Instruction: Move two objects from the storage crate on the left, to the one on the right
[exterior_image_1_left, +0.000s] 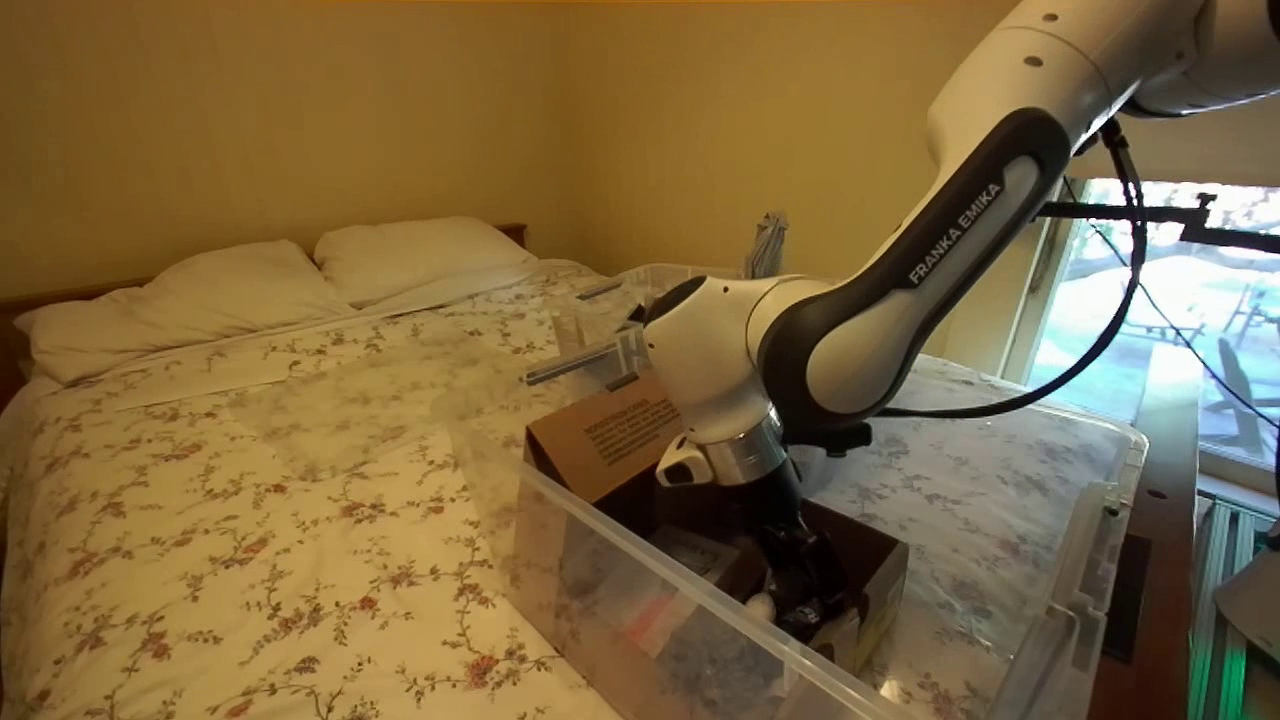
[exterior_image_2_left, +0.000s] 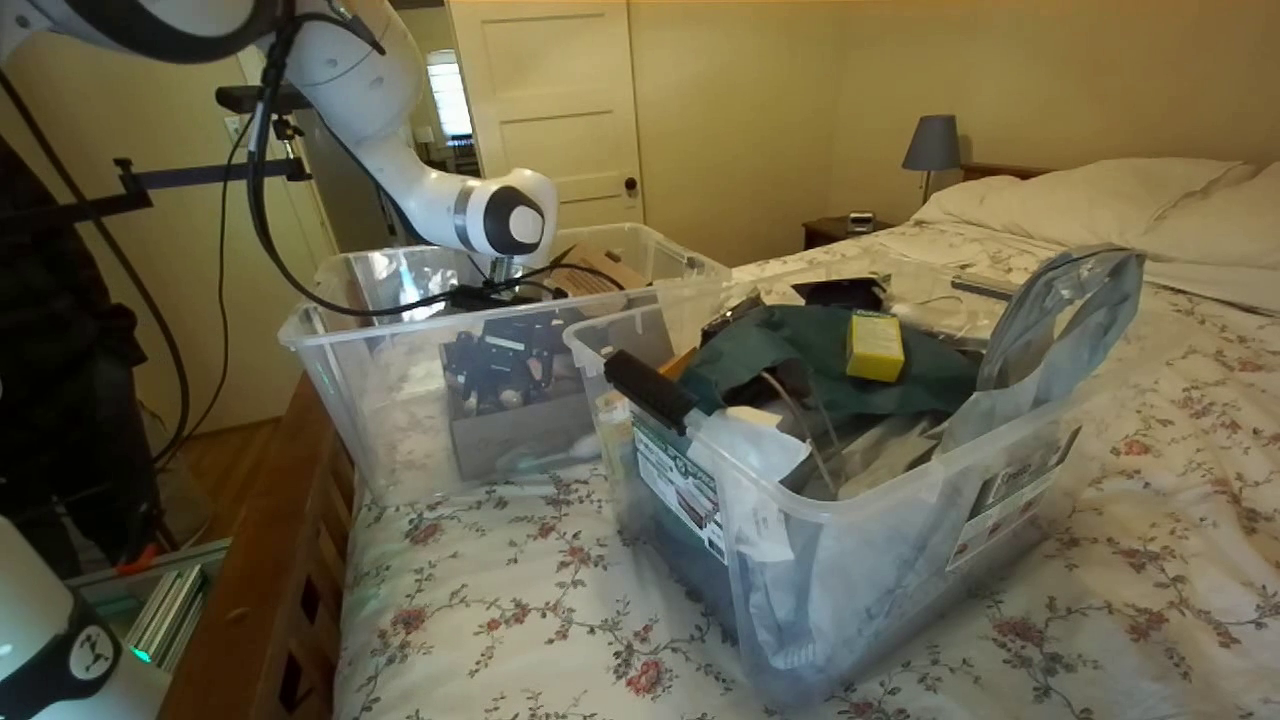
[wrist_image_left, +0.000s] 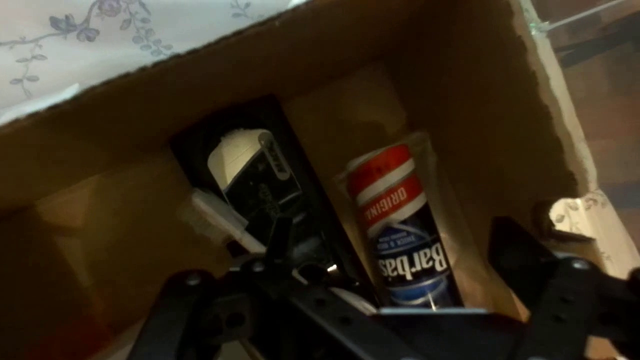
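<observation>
A clear storage crate (exterior_image_2_left: 440, 325) stands on the left, with an open cardboard box (exterior_image_2_left: 520, 440) inside it; both also show in an exterior view, the crate (exterior_image_1_left: 700, 590) and the box flap (exterior_image_1_left: 600, 440). A second clear crate (exterior_image_2_left: 830, 510) stands on the right, filled with mixed goods. My gripper (wrist_image_left: 392, 235) is open inside the cardboard box, pointing down; it also shows in both exterior views (exterior_image_1_left: 800, 585) (exterior_image_2_left: 500, 365). A red, white and blue can (wrist_image_left: 405, 220) lies between its spread fingers, not gripped. A black device with a cream end (wrist_image_left: 265, 180) lies beside the can.
The right crate holds dark green fabric, a yellow box (exterior_image_2_left: 875, 347), a black handle (exterior_image_2_left: 650, 390) and a grey plastic bag (exterior_image_2_left: 1060, 310) rising above its rim. The crates stand on a bed with a floral cover (exterior_image_1_left: 300, 560). A wooden bed frame (exterior_image_2_left: 250, 560) borders it.
</observation>
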